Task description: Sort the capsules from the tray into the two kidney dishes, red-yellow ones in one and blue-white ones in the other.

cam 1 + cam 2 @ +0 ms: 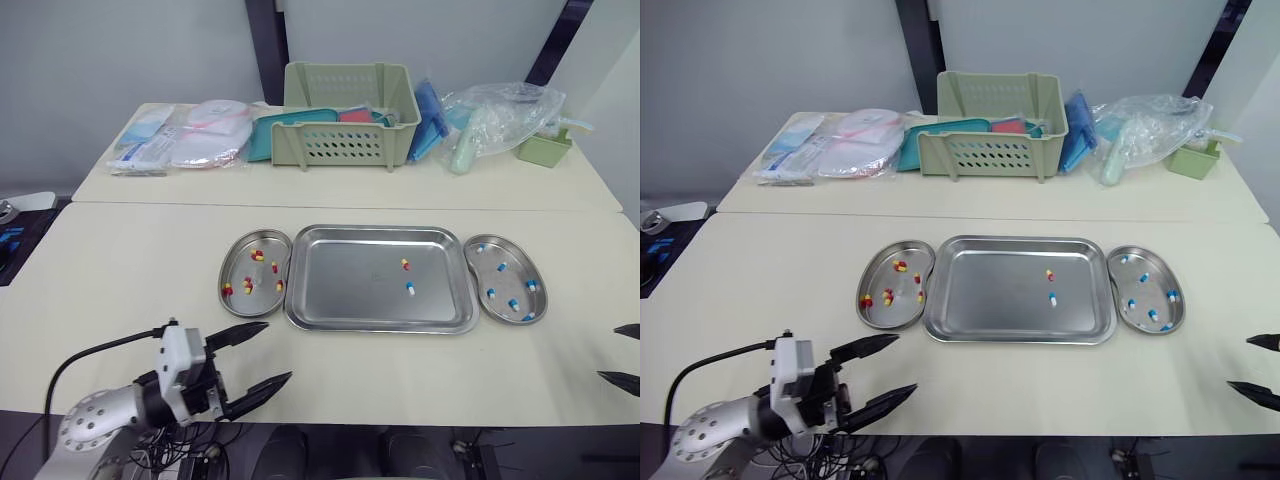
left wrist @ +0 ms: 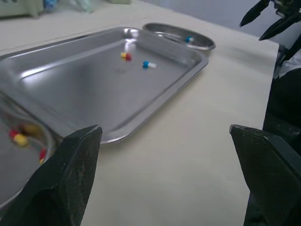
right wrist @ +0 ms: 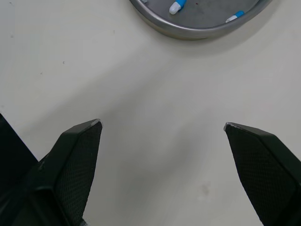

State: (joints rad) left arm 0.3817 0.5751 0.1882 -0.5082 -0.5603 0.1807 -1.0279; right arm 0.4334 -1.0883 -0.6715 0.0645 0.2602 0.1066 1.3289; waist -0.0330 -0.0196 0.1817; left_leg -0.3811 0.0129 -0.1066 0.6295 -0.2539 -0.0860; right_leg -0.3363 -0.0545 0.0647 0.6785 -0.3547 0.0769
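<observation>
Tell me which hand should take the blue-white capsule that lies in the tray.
Probably right: the right hand is open, and the blue-white capsule belongs in the dish on that side.

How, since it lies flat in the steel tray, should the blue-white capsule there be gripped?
Probably from straight above, pinching the blue-white capsule across its middle. It lies flat on the tray floor, long axis pointing roughly away from the robot, leaving its long sides exposed.

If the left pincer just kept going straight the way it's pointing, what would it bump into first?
Most likely the near rim of the steel tray, close to the left kidney dish. The open left pincer aims at it across the table, though its height is hard to judge.
</observation>
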